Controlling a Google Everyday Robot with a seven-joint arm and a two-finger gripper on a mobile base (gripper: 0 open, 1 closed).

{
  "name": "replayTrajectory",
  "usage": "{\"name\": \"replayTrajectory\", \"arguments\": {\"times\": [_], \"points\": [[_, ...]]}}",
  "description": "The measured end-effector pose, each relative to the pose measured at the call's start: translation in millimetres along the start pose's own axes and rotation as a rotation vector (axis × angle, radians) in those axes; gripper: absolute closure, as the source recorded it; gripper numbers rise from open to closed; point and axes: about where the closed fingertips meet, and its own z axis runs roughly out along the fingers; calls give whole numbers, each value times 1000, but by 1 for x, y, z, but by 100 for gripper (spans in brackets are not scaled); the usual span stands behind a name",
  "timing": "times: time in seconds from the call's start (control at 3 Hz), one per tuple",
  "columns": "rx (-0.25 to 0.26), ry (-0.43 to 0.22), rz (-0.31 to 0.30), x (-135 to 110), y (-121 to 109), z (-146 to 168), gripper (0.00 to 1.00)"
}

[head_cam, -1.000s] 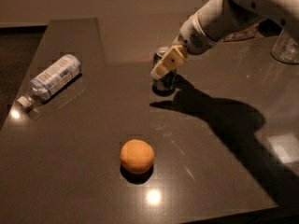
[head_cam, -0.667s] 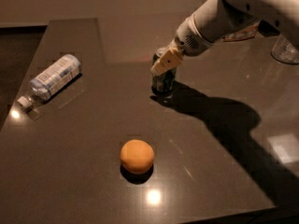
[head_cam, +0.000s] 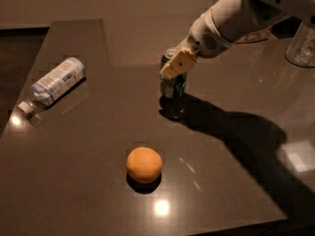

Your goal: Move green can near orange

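The green can (head_cam: 173, 85) stands upright at the middle of the dark table, its silver top partly hidden by the gripper. My gripper (head_cam: 176, 60) comes in from the upper right and is shut on the can's upper part. One beige finger (head_cam: 178, 64) lies across the can's near side; the other is hidden behind it. The orange (head_cam: 144, 164) sits on the table toward the front, well below and a little left of the can, apart from it.
A clear plastic water bottle (head_cam: 53, 83) lies on its side at the table's left edge. A clear glass container (head_cam: 301, 44) stands at the far right. The table top runs on well below the orange. The arm casts a dark shadow to the right.
The gripper has stayed at about the same height on the can's top. The can stays at about the same spot. The orange and the bottle have not moved.
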Motion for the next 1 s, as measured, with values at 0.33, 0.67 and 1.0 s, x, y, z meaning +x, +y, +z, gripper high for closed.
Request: {"name": "replayTrajectory", "arguments": {"times": [0.33,0.67,1.0], "points": [[-47,-29,-64,-2,35,-21,100],[-78,-48,-148,-2,66,-29,100],[-121,-59,-217,3,89,-24,100]]}}
